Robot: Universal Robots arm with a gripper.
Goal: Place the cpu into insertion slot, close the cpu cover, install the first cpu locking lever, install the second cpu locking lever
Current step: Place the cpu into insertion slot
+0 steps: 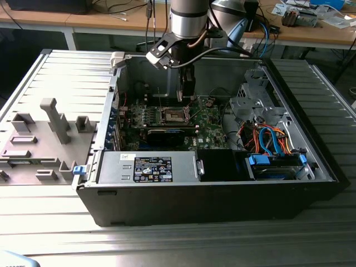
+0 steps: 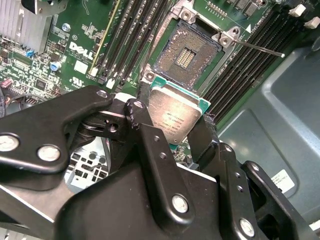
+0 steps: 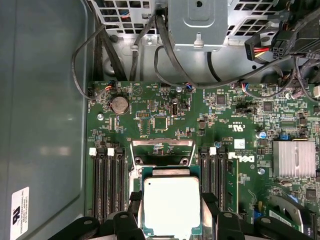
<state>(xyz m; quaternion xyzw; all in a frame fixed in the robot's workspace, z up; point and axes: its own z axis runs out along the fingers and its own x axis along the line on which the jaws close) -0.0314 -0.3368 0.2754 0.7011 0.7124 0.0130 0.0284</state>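
While tool (image 2: 172, 125) grips cpu (image 3: 171, 206), mem slots (image 3: 107, 185) flank socket (image 2: 187, 55).

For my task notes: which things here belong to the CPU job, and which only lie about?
Job: gripper, shut on the cpu; insertion slot, uncovered; locking lever.
Lying about: memory slots; heatsink; coin battery; power supply; grey fixture tray.

My gripper (image 2: 171, 122) holds the cpu (image 2: 175, 112) near the insertion slot (image 2: 187, 55), not touching. Memory slots (image 2: 131, 30) flank that slot.
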